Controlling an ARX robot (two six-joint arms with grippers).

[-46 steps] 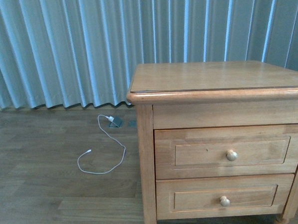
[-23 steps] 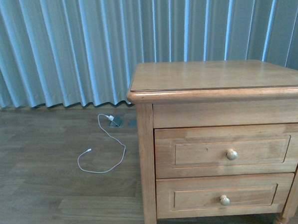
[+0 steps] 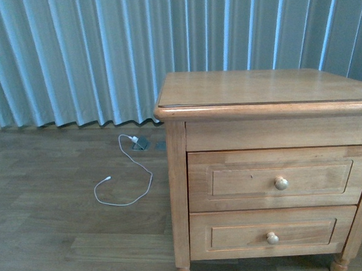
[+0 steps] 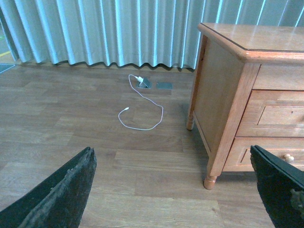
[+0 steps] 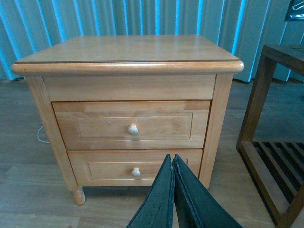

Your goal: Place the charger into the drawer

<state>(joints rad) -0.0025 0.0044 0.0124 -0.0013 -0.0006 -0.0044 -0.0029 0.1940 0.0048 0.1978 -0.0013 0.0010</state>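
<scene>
The nightstand [image 3: 267,167] now sits slightly higher in the front view, its drawer [image 3: 281,177] shut, the left tool [image 4: 171,190] apart and the right tool [image 5: 173,190] together, both empty.

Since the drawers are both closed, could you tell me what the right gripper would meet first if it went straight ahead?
Likely the lower drawer front, near its knob; the right gripper is shut, though depth is unclear.
</scene>
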